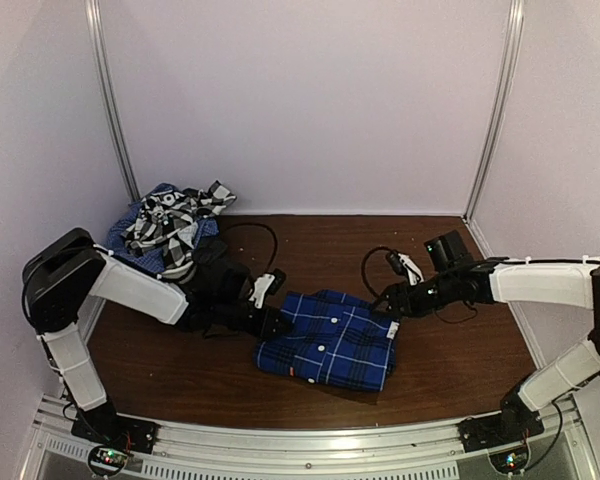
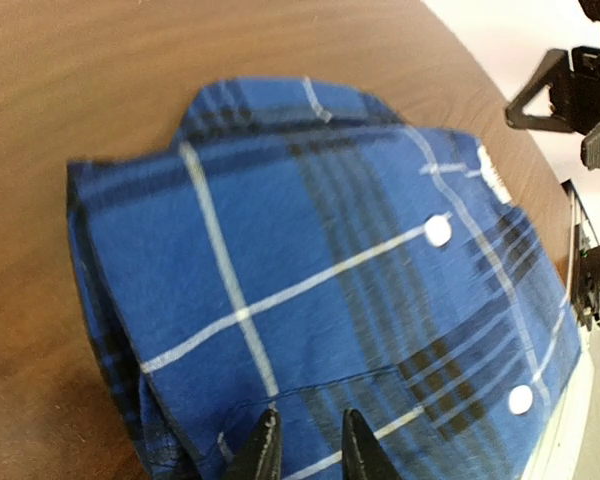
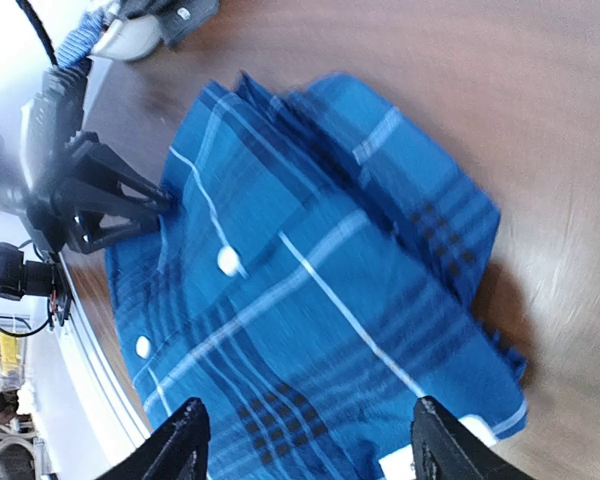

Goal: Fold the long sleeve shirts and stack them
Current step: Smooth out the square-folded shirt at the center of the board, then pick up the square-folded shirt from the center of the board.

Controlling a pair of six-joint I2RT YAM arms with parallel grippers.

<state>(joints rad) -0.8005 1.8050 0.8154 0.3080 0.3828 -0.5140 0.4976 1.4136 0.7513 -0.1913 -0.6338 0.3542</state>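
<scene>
We see the royal-blue plaid shirt (image 1: 330, 340) lying folded into a compact bundle near the middle of the brown tabletop (image 1: 450, 370), its front upward, so that white buttons (image 2: 437, 231) and the thin white lines of the pattern show. Its white label (image 1: 392, 330) sits at the shirt's right edge, close to the right arm. The left tool (image 1: 276, 322) reaches in low from the left and meets the shirt's left edge. In the left wrist view its fingertips (image 2: 265, 450) stand close together with only a narrow slit between them, right over the near hem of the cloth. We cannot tell whether a fold is pinched there or whether the tips merely rest on it. The right tool (image 1: 393, 306) comes in from the opposite side at the shirt's upper right corner. In its own wrist view the fingers (image 3: 185, 445) stand wide apart with the flat plaid cloth lying beneath and between them, gripping nothing. That same view shows the left tool as a dark shape on the far side of the shirt, touching its edge. The remaining shirts sit well apart in a loose pile (image 1: 165, 235) in the far left corner of the tabletop, with a black-and-white plaid shirt (image 1: 172, 220) crumpled on top of pale-blue cloth (image 1: 140, 255).
</scene>
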